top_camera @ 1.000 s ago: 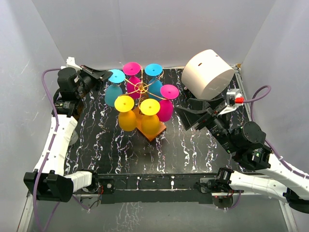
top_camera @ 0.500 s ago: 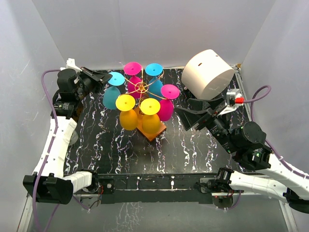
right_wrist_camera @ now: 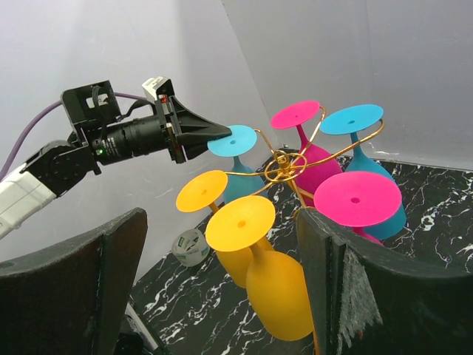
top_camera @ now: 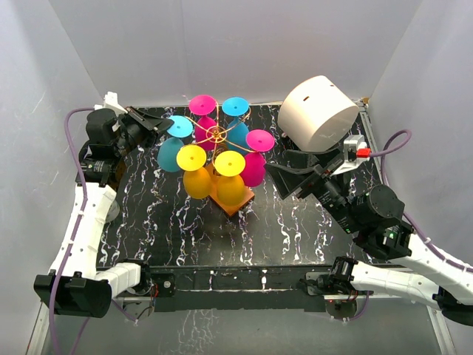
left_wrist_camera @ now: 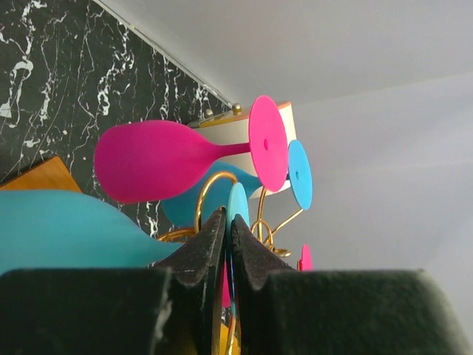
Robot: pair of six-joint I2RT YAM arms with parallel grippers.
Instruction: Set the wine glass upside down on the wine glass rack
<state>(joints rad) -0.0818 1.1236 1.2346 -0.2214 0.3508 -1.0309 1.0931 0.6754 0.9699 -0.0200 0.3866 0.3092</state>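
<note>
The cyan wine glass (top_camera: 171, 152) hangs bowl-down at the far-left spiral arm of the wine glass rack (top_camera: 216, 134). The rack is a thin gold wire stand on a flat orange base, near the middle of the far edge of the black marbled desk (top_camera: 281, 229). The left gripper (top_camera: 164, 124) reaches in level from the far-left corner, its black fingers (left_wrist_camera: 211, 244) pinching the glass's thin disc foot. The right gripper (top_camera: 279, 180) hovers just right of the rack, angled toward it, fingers spread wide. Five other glasses (top_camera: 230, 188), smooth cyan, magenta and yellow, hang inverted. A matte white cylinder (top_camera: 318, 111) lies at the far-right corner.

Foot of cyan wine glass (left_wrist_camera: 66, 229) pinched by left gripper (left_wrist_camera: 228, 216) (jaws nearly touching); pink glass (left_wrist_camera: 151, 163) seen behind, on gold rack (left_wrist_camera: 198, 211).
</note>
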